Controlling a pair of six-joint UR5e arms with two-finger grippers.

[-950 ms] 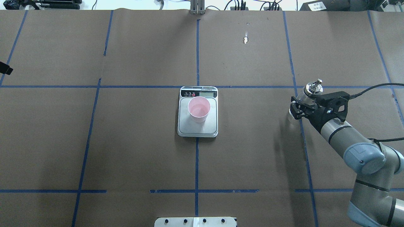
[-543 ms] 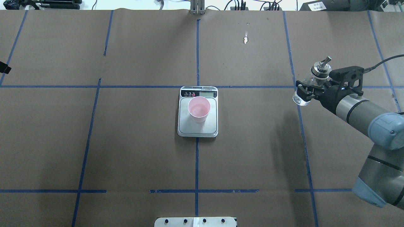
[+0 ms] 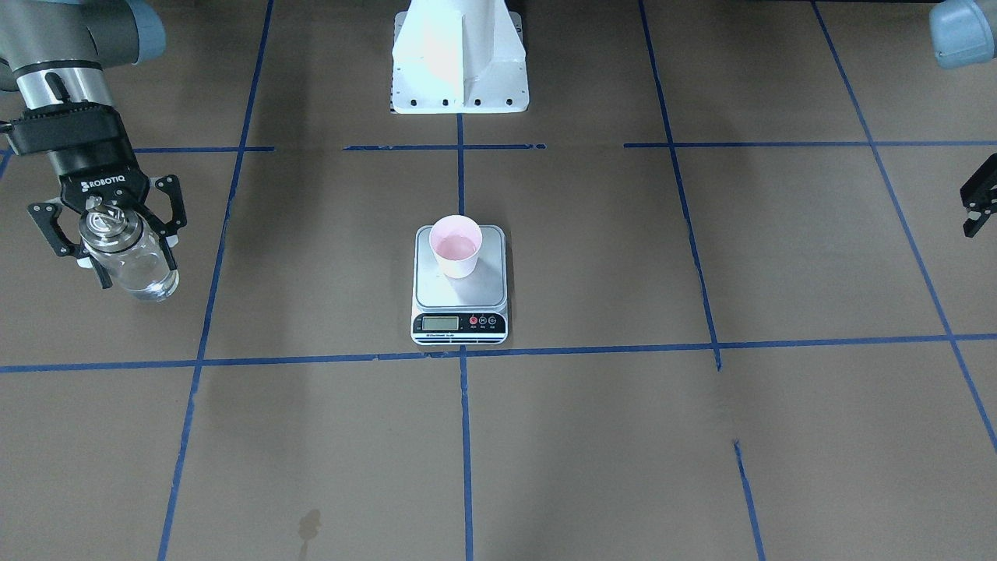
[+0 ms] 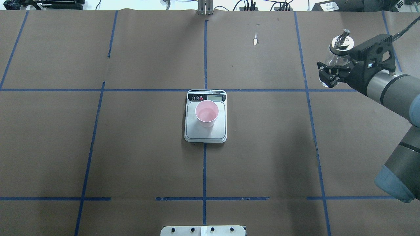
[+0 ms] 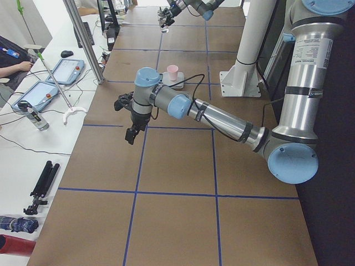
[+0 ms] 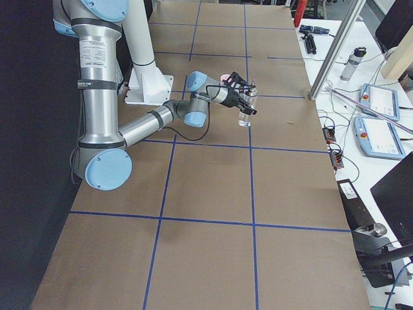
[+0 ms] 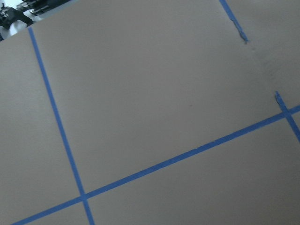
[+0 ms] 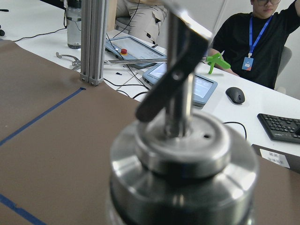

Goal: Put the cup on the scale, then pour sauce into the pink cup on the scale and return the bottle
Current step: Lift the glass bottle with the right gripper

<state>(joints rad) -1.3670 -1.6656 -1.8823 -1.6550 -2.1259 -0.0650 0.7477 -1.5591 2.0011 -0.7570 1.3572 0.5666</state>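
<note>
The pale pink cup (image 4: 206, 113) stands upright on the silver scale (image 4: 205, 135) at the table's centre; it also shows in the front view (image 3: 456, 245) on the scale (image 3: 459, 294). My right gripper (image 4: 328, 77) is shut on the clear glass bottle (image 4: 338, 52) and holds it upright, off the table, at the far right. The front view shows the bottle (image 3: 132, 257) between the gripper's fingers (image 3: 109, 234). The right wrist view shows its silver collar (image 8: 183, 159) and spout (image 8: 176, 61) close up. My left gripper (image 3: 977, 204) hangs open and empty at the left side.
The robot's white base (image 3: 459, 62) stands at the near table edge. Blue tape lines cross the brown table (image 4: 147, 164). An aluminium post (image 4: 205, 8) stands at the far edge. Beyond it are tablets and a seated person (image 8: 262, 42).
My right gripper has lifted the bottle and carried it toward the far right part of the table. The left gripper's tip has left the overhead view's left edge.
</note>
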